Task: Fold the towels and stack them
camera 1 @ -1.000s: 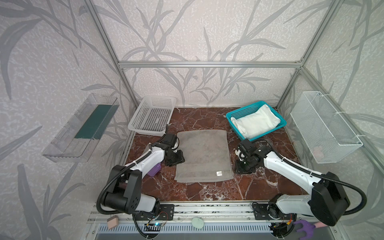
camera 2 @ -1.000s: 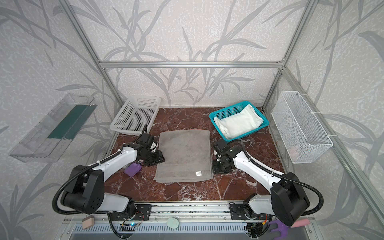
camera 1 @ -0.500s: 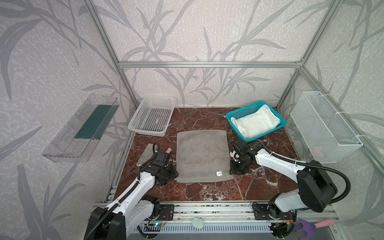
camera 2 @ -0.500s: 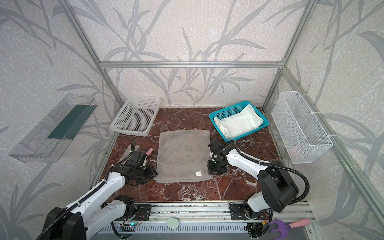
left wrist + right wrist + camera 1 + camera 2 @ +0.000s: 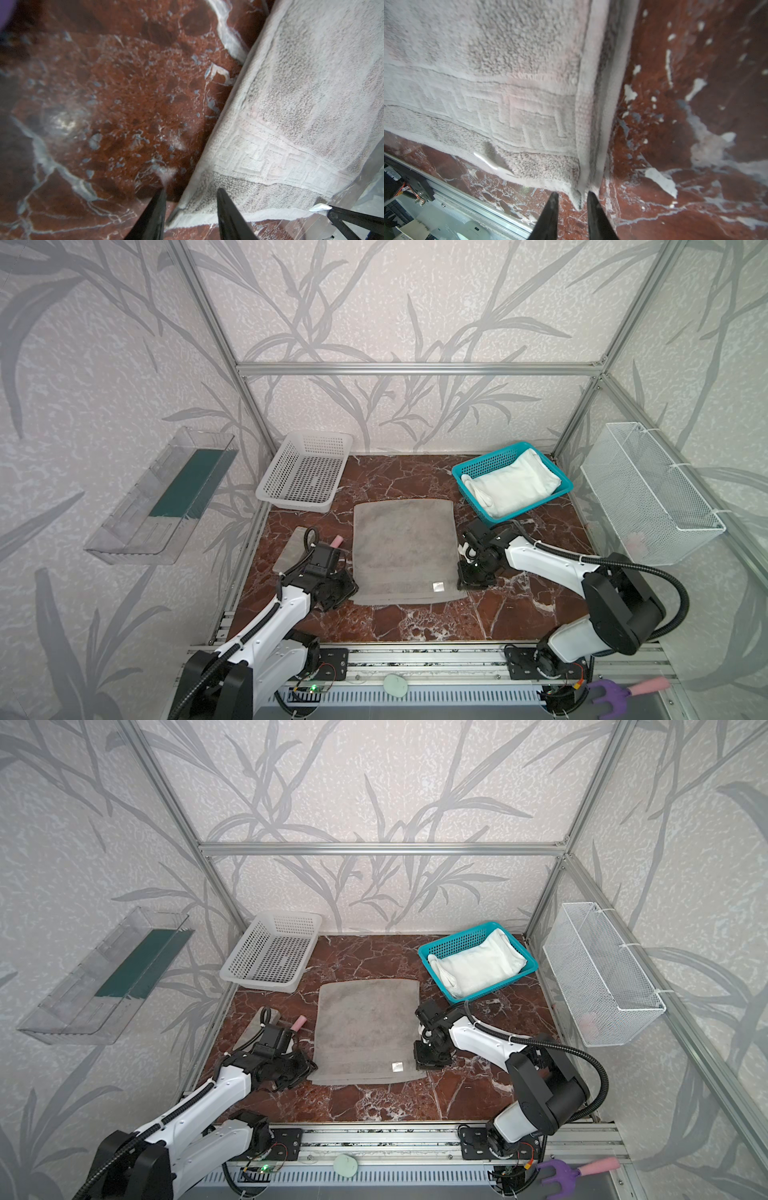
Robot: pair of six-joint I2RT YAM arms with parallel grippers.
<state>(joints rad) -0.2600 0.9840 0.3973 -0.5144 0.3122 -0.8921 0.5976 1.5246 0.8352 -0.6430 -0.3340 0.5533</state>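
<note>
The left gripper (image 5: 190, 193) sits part-open astride one near corner of the grey towel (image 5: 401, 547), while the right gripper (image 5: 572, 195) closely flanks the other, grip unclear.

Both top views look steeply down from high above the front rail, facing the back wall at 12 o'clock, far enough off to hold the whole red-brown marble tabletop (image 5: 519, 614). Each wrist camera sits close above it, looking past the left gripper (image 5: 191, 194) and the right gripper (image 5: 572, 195) at the 7 and 5 o'clock corners of the flat grey terry towel (image 5: 403, 547). The two wrist views share the towel's key-patterned near hem.
</note>
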